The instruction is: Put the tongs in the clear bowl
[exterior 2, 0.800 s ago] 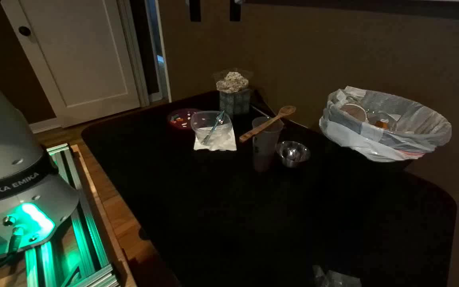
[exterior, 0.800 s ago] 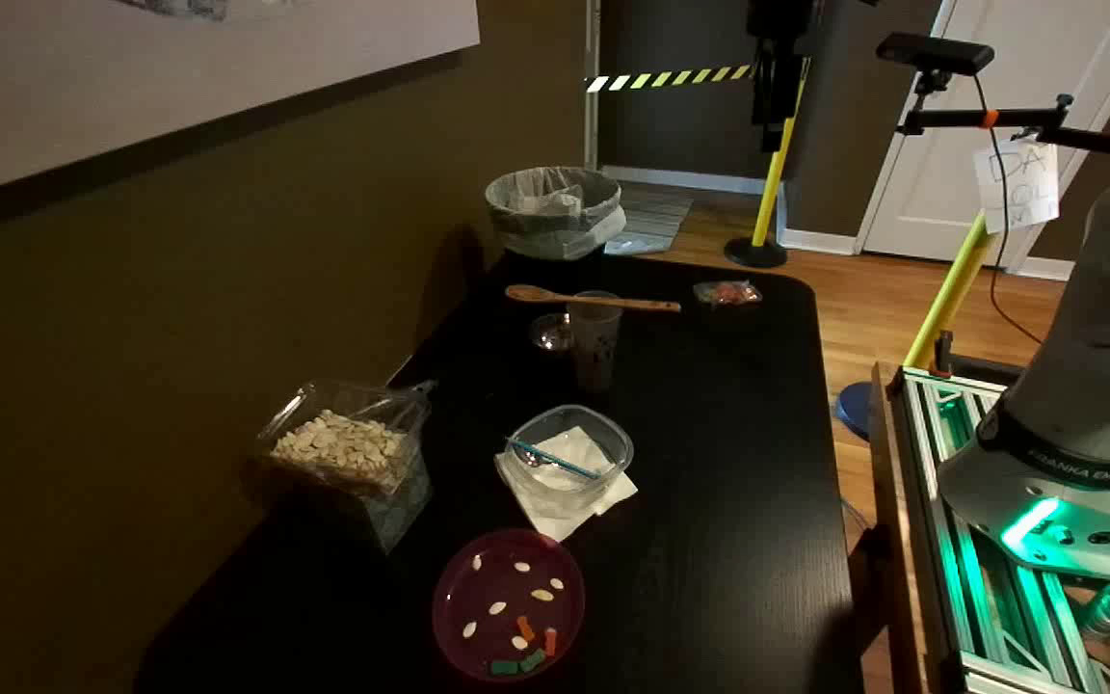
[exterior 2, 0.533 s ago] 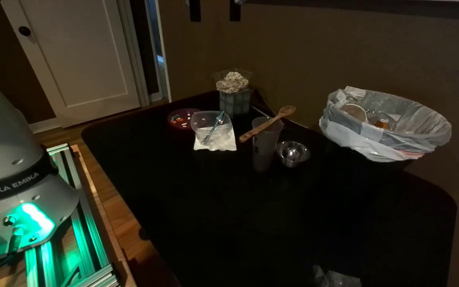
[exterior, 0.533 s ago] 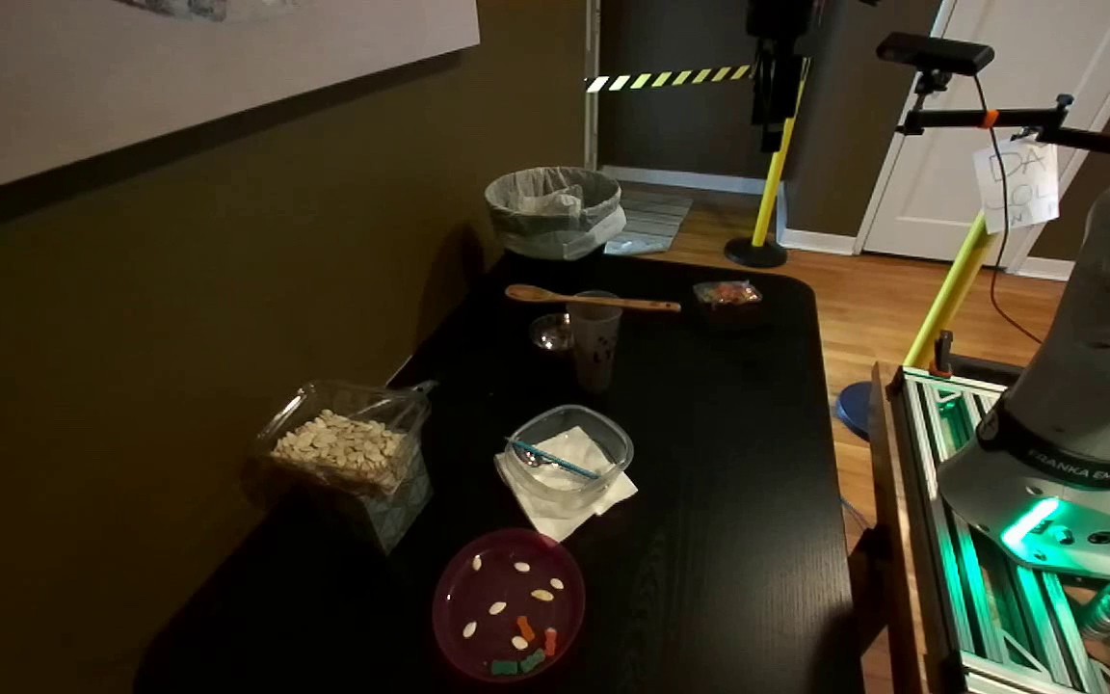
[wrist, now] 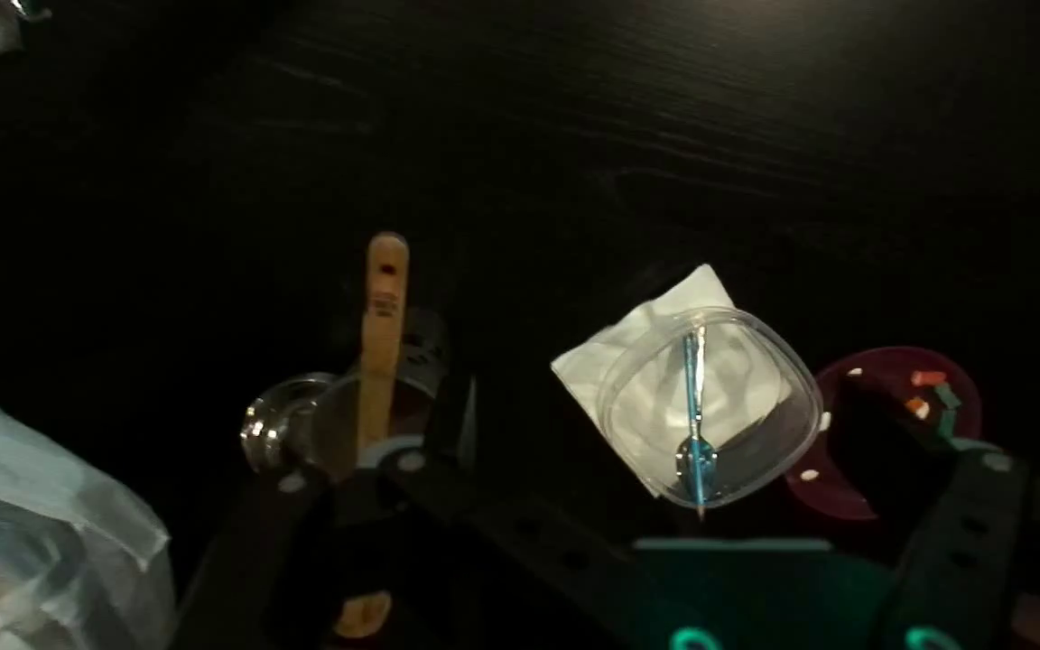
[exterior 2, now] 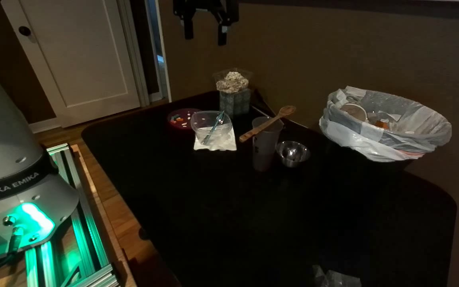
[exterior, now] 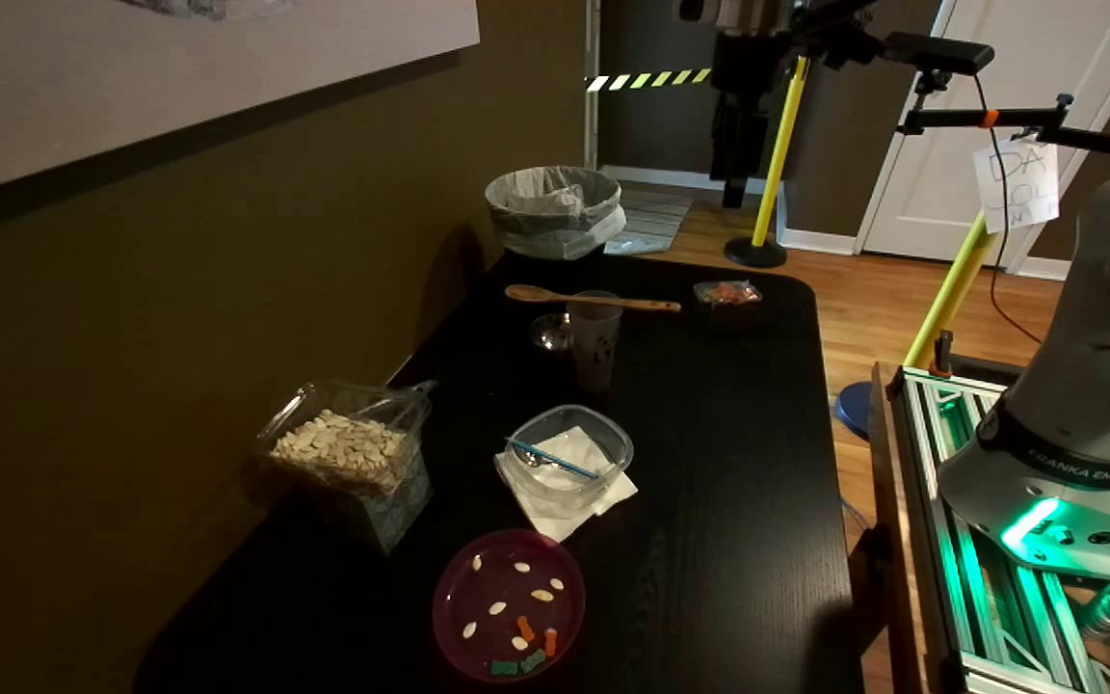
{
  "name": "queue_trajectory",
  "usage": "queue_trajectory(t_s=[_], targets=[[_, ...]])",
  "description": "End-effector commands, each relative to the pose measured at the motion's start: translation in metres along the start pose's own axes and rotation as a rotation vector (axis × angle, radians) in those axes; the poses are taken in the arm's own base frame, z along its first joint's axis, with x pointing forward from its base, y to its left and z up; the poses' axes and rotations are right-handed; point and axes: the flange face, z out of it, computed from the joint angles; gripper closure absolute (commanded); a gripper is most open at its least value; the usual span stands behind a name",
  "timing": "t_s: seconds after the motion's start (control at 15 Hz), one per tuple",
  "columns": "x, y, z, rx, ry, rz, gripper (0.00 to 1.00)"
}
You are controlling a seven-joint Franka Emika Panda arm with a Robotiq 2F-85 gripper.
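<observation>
No tongs show in any view. The clear bowl (exterior: 621, 461) stands on a white napkin on the black table; it also shows in an exterior view (exterior 2: 227, 133) and the wrist view (wrist: 768, 451). A metal spoon (wrist: 684, 460) lies in it, and a thin blue stick (wrist: 691, 379) leans in it with its tip past the rim. My gripper hangs high above the table, fingers apart and empty, in an exterior view (exterior 2: 205, 38) and the wrist view (wrist: 675, 415). It also shows in an exterior view (exterior: 736, 198).
A wooden spoon (exterior 2: 260, 130) lies across a tall cup (exterior 2: 264, 153) beside a metal bowl (exterior 2: 293, 154). A dark red plate (exterior: 454, 617) holds seeds and candies. A seed container (exterior: 391, 511), a lined bin (exterior 2: 389, 139) and a candy packet (exterior: 728, 293) are around.
My gripper has moved lower and further into both exterior views, shifting left in one of them. The objects on the table have not moved.
</observation>
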Motion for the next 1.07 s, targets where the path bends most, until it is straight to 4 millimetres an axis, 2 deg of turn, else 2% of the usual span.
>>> queue_trajectory(t_s=[0.0, 0.2, 0.47, 0.67, 0.73, 0.8, 1.0], targets=[[0.025, -0.058, 0.046, 0.005, -0.038, -0.130, 0.00], [0.049, -0.100, 0.080, -0.022, -0.119, -0.273, 0.00], [0.080, -0.135, 0.097, -0.055, -0.121, -0.374, 0.00], [0.111, -0.146, 0.105, -0.047, -0.123, -0.397, 0.00], [0.113, -0.143, 0.093, -0.049, -0.124, -0.406, 0.00], [0.096, -0.145, 0.098, -0.055, -0.099, -0.383, 0.00], [0.112, -0.144, 0.093, -0.052, -0.101, -0.390, 0.00]])
